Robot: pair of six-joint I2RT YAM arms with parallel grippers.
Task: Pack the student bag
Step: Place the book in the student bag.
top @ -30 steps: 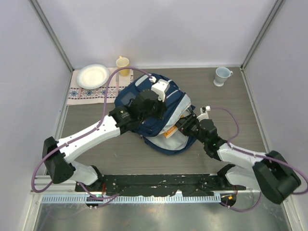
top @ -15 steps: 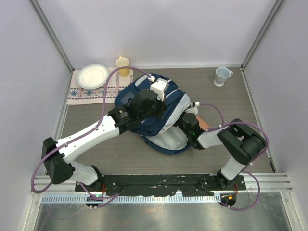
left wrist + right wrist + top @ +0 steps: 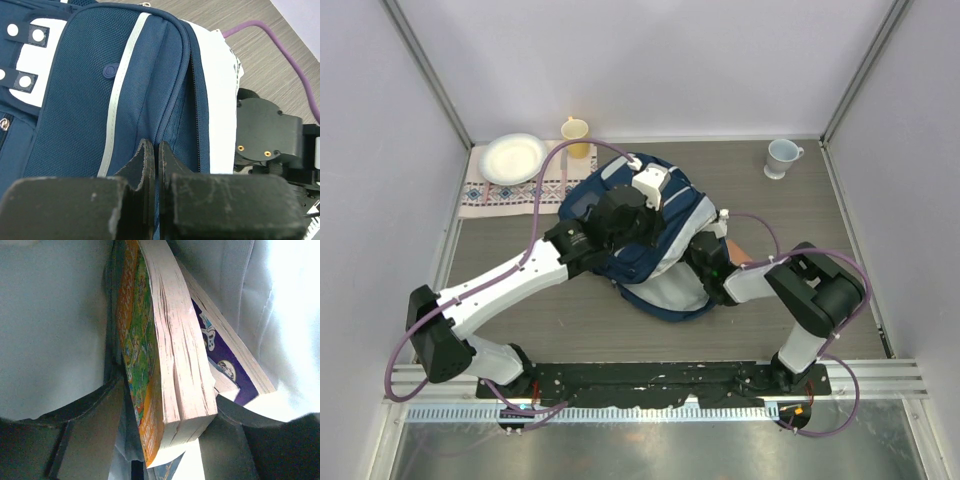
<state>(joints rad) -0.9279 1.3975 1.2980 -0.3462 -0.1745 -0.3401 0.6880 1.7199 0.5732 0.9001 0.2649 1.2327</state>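
Observation:
The navy-blue student bag (image 3: 665, 215) with white stripes lies in the middle of the table. It fills the left wrist view (image 3: 90, 100), with its white buckled flap at the upper left. My left gripper (image 3: 623, 213) (image 3: 154, 150) is shut, pinching a fold of the bag's blue fabric beside the zip. My right gripper (image 3: 705, 258) (image 3: 165, 440) is pushed into the bag's opening, among the white lining. It is opening around a thick paperback with an orange and green cover (image 3: 170, 355). A purple-covered book (image 3: 227, 360) lies against it inside the bag.
A white plate (image 3: 514, 157) sits on a patterned cloth (image 3: 485, 195) at the back left, with a yellow cup (image 3: 576, 130) beside it. A pale blue mug (image 3: 781, 156) stands at the back right. Walls close in the table on three sides.
My right gripper has carried the orange book left into the bag's opening, and the book no longer shows from above. My left gripper has kept its pinch on the bag.

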